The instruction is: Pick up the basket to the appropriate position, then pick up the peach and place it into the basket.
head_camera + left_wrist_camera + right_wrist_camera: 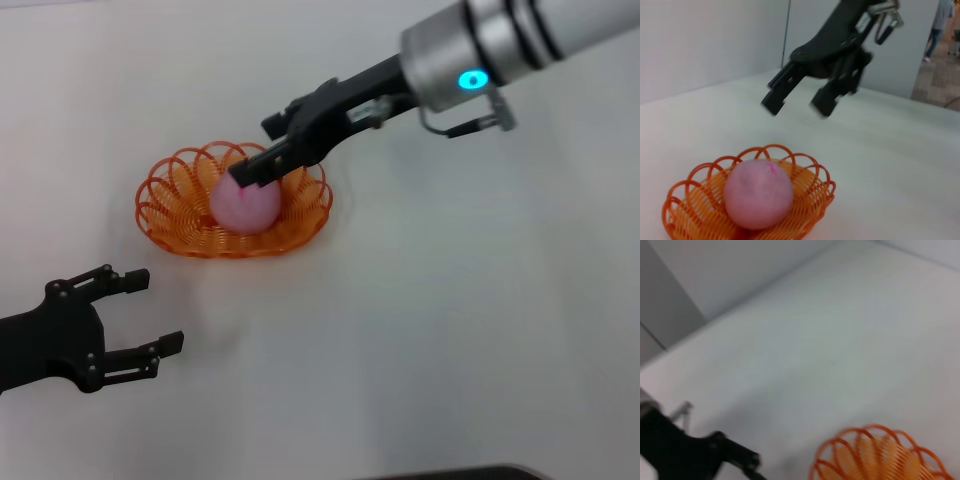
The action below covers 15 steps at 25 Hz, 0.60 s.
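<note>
The orange openwork basket (160, 215) rests on the white table left of centre, and the pink peach (245, 205) lies inside it. My right gripper (258, 150) reaches in from the upper right and hovers over the peach. In the left wrist view the right gripper (795, 107) is open and empty, clearly above the peach (758, 194) and the basket (807, 202), touching neither. My left gripper (158, 312) stands open and empty at the lower left, a short way in front of the basket. The right wrist view catches only part of the basket's rim (880, 455).
The white table (450, 330) spreads around the basket with no other objects on it. A pale wall stands behind it in the wrist views. Part of the black left arm (680, 452) shows in the right wrist view.
</note>
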### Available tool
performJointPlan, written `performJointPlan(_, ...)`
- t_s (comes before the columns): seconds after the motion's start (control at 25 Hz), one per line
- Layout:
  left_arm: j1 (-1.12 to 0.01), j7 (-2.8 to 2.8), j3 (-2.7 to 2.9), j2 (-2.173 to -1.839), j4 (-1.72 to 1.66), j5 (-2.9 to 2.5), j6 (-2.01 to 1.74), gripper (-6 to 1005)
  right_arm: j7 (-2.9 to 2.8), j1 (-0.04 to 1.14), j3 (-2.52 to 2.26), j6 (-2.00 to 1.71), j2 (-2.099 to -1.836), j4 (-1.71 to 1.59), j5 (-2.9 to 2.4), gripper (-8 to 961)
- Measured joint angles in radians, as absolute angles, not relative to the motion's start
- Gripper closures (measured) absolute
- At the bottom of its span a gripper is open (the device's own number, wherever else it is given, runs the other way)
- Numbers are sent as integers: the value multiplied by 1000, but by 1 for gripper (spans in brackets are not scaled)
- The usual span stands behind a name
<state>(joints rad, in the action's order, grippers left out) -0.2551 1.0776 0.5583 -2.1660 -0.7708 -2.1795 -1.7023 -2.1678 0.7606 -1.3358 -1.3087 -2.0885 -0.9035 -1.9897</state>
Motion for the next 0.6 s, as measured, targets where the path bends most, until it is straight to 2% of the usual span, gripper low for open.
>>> performJointPlan(0.6, -255, 1080, 506, -2160, -758, -2197, -1765, 132, -1667, 419, -1058, -1606, -2083, -939, -1942, 22)
